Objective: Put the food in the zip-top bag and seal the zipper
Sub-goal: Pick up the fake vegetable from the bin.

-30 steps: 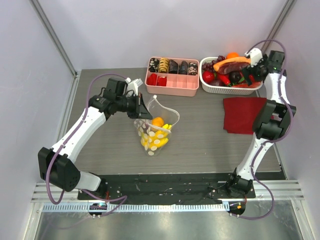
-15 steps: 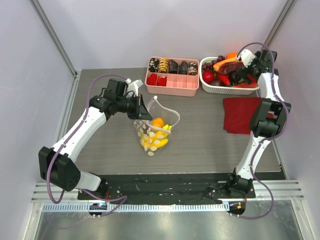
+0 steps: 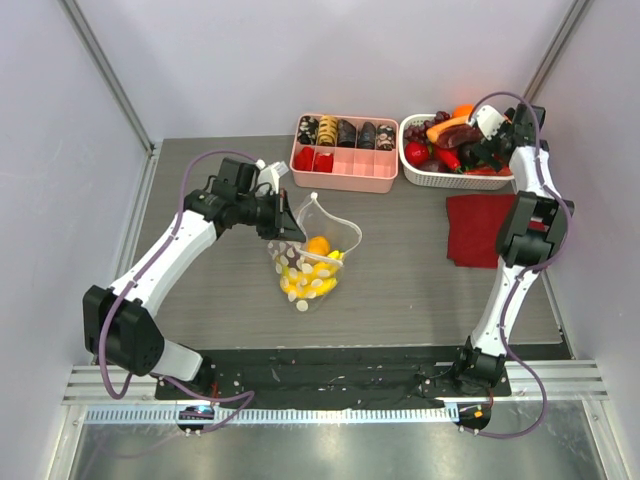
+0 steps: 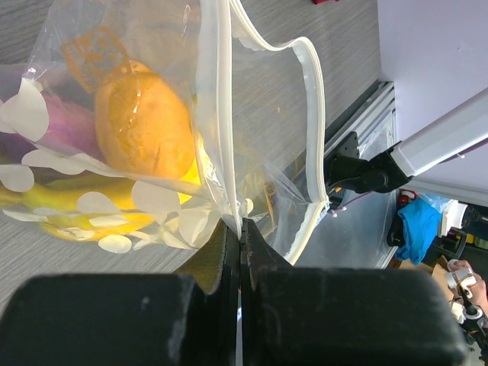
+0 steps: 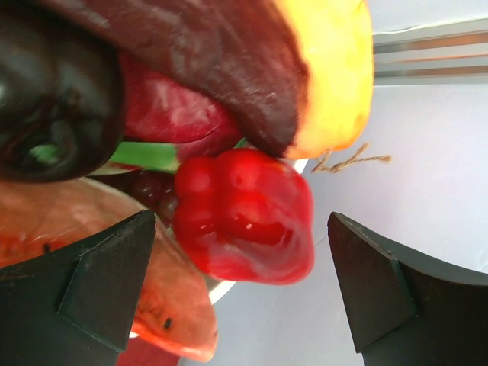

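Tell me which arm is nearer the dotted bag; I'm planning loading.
Left. The left fingers pinch the zip-top bag's rim; the right fingers are over the white basket.

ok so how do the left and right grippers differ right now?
Left gripper is shut, pinching the zip-top bag by its edge; right gripper is open, holding nothing. Left is over mid-table; right hangs over the white basket, straddling a red pepper toy. Both are black two-finger grippers.

Zip-top bag (image 4: 252, 99) clear glossy plastic; cloth (image 3: 486, 229) red, matt.
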Robot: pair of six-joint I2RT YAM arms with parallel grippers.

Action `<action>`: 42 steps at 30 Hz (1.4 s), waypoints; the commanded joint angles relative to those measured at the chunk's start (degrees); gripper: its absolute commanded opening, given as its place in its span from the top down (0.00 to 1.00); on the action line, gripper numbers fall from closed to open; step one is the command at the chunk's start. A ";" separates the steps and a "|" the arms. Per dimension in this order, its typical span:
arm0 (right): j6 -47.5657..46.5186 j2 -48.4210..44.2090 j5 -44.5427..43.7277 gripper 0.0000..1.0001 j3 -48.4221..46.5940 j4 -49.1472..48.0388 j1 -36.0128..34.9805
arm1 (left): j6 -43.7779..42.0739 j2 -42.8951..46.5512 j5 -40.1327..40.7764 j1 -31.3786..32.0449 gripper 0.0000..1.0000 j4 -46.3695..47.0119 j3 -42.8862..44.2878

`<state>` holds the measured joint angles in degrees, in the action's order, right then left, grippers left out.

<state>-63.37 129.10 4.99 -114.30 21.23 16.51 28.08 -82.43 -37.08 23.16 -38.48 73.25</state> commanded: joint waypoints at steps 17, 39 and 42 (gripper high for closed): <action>-2.89 -2.00 -0.69 0.40 -2.95 -2.87 -0.43 | -1.53 -0.10 -2.21 -0.66 1.00 -0.28 0.49; 14.39 -20.98 13.71 0.62 -2.24 6.08 -0.42 | -1.80 0.52 -2.38 -1.10 1.00 0.86 -0.30; 25.64 -25.46 19.16 0.64 -5.14 11.98 -2.44 | -1.88 0.78 -2.65 -1.10 1.00 1.21 -0.48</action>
<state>-53.82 113.27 14.70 -114.59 27.24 16.23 27.51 -82.76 -37.89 22.44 -38.57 73.23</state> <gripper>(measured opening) 0.637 0.018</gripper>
